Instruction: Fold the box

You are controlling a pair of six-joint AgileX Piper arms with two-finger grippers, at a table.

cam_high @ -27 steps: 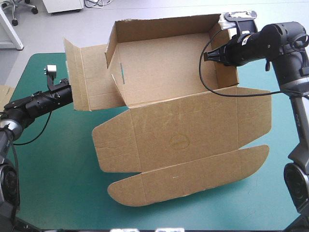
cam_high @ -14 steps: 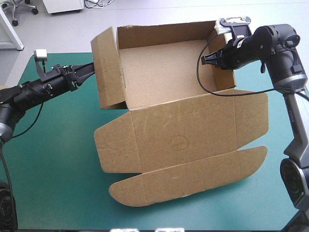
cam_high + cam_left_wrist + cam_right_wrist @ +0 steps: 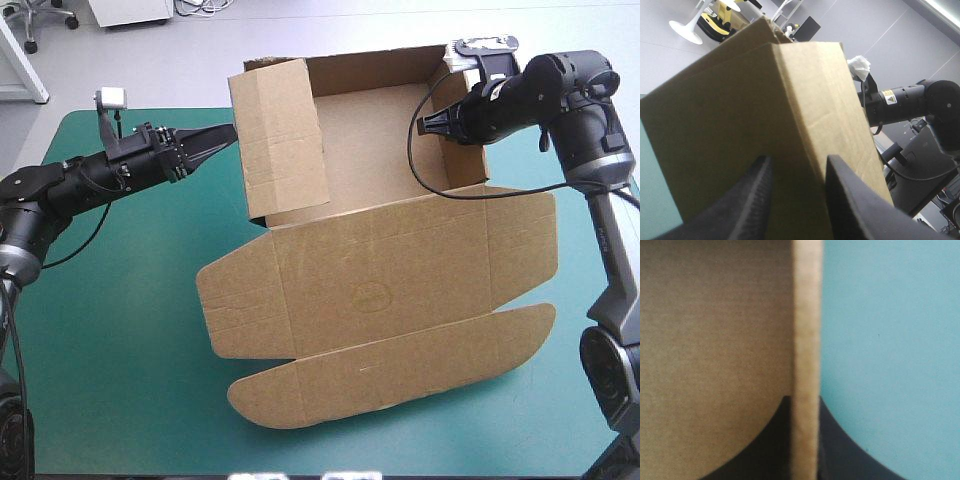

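The brown box [image 3: 380, 270] lies open on the teal-green cover, back wall and right wall [image 3: 466, 165] raised and the lid flat toward the near edge. Its left side panel [image 3: 285, 140] stands up and leans in over the tray floor. My left gripper [image 3: 232, 130] is at that panel's outer top edge. In the left wrist view my left gripper [image 3: 795, 162] is part open, the board [image 3: 765, 110] filling the gap. My right gripper [image 3: 425, 122] is at the right wall's top. In the right wrist view my right gripper [image 3: 805, 400] pinches the board edge [image 3: 806, 320].
The lid's rounded front flap [image 3: 400, 370] reaches toward the near table edge. Bare teal-green cover [image 3: 110, 330] lies left of the box and under my left arm. The box's back wall [image 3: 380, 62] stands at the far table edge.
My left gripper has swung right and up, carrying the left side panel from spread outward to standing and leaning over the tray. My right gripper has stayed on the right wall.
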